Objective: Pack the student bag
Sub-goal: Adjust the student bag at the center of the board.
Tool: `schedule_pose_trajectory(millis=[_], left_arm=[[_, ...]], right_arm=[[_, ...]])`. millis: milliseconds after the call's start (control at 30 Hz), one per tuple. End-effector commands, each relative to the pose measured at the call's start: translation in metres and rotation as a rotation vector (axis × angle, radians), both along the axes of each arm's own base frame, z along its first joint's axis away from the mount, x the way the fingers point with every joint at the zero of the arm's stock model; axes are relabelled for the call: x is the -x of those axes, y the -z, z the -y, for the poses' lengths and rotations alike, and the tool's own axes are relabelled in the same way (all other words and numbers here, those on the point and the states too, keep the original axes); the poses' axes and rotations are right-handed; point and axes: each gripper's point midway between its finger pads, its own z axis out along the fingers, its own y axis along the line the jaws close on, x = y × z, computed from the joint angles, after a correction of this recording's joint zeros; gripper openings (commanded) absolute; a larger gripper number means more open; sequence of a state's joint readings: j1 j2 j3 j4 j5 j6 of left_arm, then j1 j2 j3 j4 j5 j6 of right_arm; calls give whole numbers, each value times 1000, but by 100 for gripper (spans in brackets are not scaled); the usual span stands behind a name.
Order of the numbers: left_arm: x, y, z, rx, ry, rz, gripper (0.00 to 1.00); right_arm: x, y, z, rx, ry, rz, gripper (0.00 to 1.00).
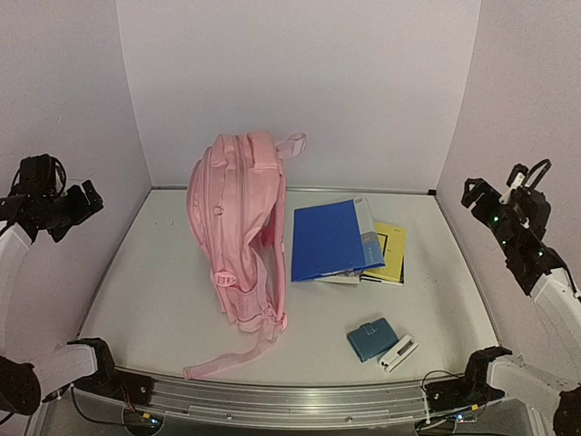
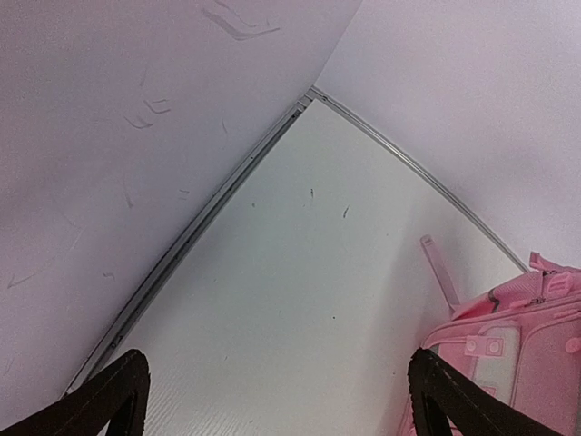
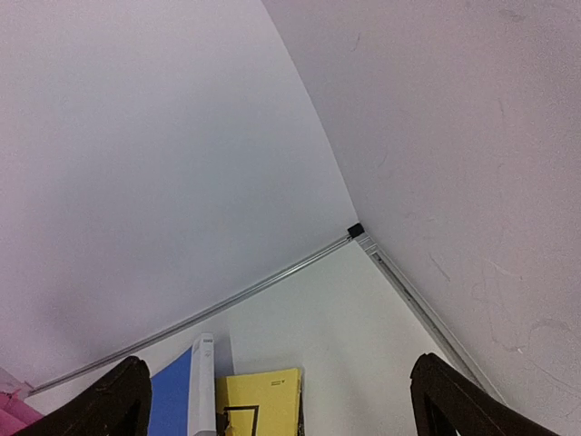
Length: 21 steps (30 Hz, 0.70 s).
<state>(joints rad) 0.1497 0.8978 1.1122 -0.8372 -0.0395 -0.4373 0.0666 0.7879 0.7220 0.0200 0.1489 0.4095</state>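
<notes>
Two grippers are recorded, one at each side of the enclosure, both raised above the tabletop.

At far left, the left gripper is held close to the left wall. Its fingers are seen spread wide apart in the wrist view, with nothing between them.

Left of centre, the student bag is found on the tabletop, closed, its top handle turned toward the back wall. One loose strap is trailed toward the near edge.

Just right of the bag, a blue folder is laid over other papers, and a yellow booklet is partly covered by that stack. Nearer the front edge, a small blue pouch is noted, with a small white object touching its right side.

At far right, the right gripper is held by the right wall, its fingers likewise wide apart and empty.
</notes>
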Motion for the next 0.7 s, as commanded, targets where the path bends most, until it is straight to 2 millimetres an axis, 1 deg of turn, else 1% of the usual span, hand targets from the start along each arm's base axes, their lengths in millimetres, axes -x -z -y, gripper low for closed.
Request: schedule_pose_trajectory(millis=[0, 67, 233, 300, 400, 500, 533, 633, 667], left_arm=[[1, -18, 14, -16, 109, 25, 100], [-2, -18, 15, -35, 130, 27, 100], [-19, -20, 8, -86, 134, 12, 100], [-30, -22, 13, -68, 163, 40, 100], [-42, -20, 19, -59, 202, 103, 100], [-48, -9, 18, -78, 209, 132, 100], [-49, -5, 18, -86, 214, 135, 100], [-46, 13, 17, -110, 229, 87, 100], [-44, 17, 16, -108, 216, 76, 100]], right_arm=[[-2, -33, -47, 33, -280, 50, 98], [-3, -40, -59, 35, -348, 51, 98], [-16, -39, -77, 14, -448, -47, 98], [-20, -42, -87, -38, -482, -55, 98], [-19, -51, -109, -90, -529, -49, 98], [-18, -58, -141, -128, -572, -53, 98], [-16, -60, -160, -143, -611, -59, 97], [-19, -50, -208, -157, -701, -112, 91], [-16, -52, -228, -156, -742, -111, 90]])
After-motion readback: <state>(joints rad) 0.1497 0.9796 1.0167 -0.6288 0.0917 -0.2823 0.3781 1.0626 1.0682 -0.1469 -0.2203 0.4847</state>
